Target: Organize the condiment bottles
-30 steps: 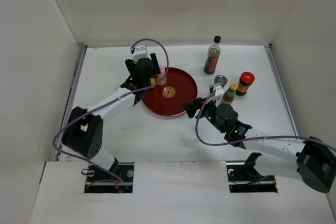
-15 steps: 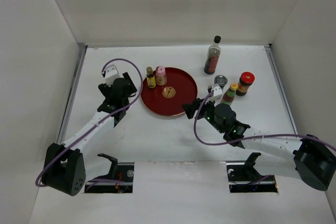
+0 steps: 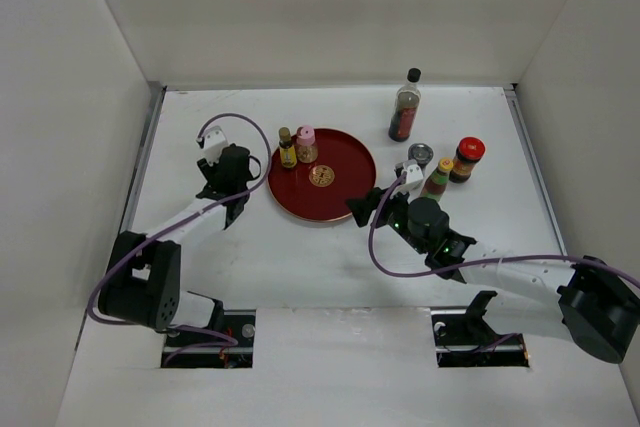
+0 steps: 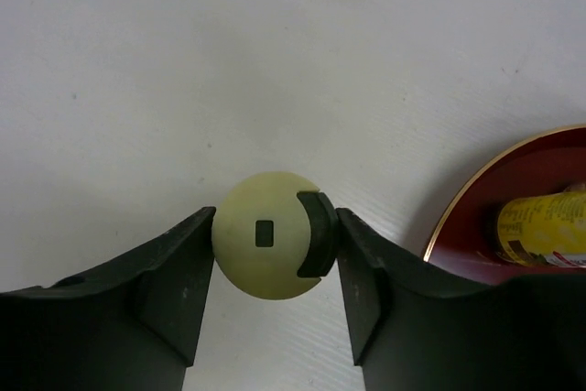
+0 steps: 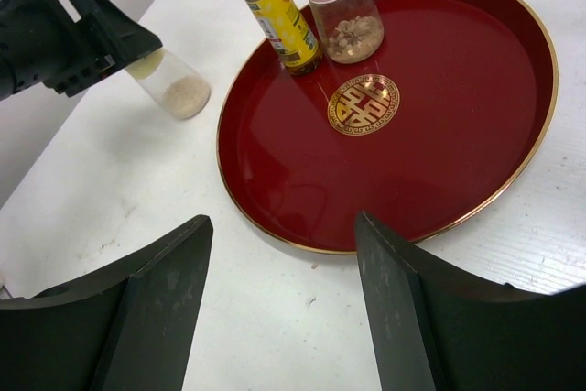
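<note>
White bench [image 3: 300,257] between white walls carries a red round tray [image 3: 345,162] at mid-frame in the top view. Left jaws are clamped on the pale yellow-green-capped bottle [image 4: 252,263], just off the tray's left rim. Amber yellow-labelled bottle [image 3: 287,149] and pink-capped bottle [image 3: 306,145] stand side by side at the tray's upper-left edge. Right jaws gape wide, holding nothing, at the tray's lower-right rim. Tall dark black-capped bottle [image 3: 405,107], grey-lidded jar [image 3: 421,152], green-red yellow-capped bottle [image 3: 437,175] and red-lidded jar [image 3: 468,157] stand right of the tray.
</note>
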